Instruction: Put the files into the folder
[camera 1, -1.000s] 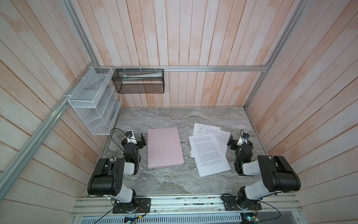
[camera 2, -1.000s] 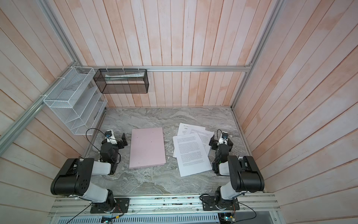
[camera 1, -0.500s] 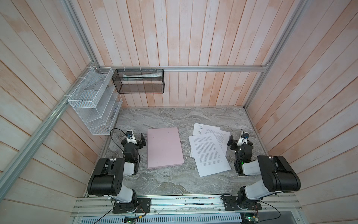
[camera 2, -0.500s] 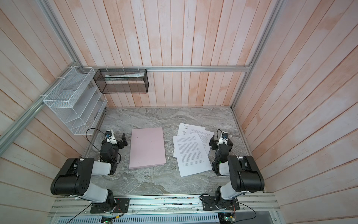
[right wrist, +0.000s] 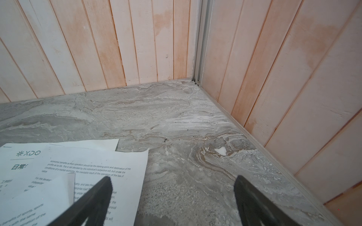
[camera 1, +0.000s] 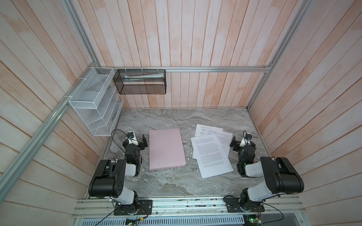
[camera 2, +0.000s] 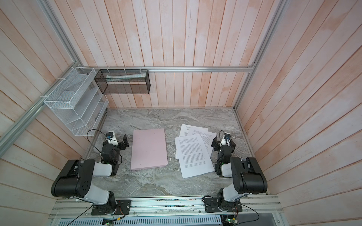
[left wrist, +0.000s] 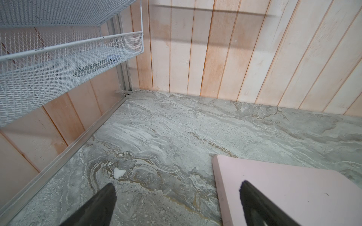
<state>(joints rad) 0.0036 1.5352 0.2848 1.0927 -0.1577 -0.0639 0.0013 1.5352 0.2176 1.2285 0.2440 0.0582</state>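
Your folder [camera 1: 166,149] lies closed, its inside hidden; the files [camera 1: 210,154] overlap, lower sheets half covered. Left pincer [left wrist: 176,185] and right pincer [right wrist: 172,178] gape empty; nothing has moved.

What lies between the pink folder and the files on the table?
Only a narrow strip of bare table separates the folder from the files; they do not touch. Both top views show it.

The grey marble tabletop [camera 1: 176,121] bears a closed pink folder [camera 1: 166,149] and overlapping files [camera 1: 211,156] (lying apart).
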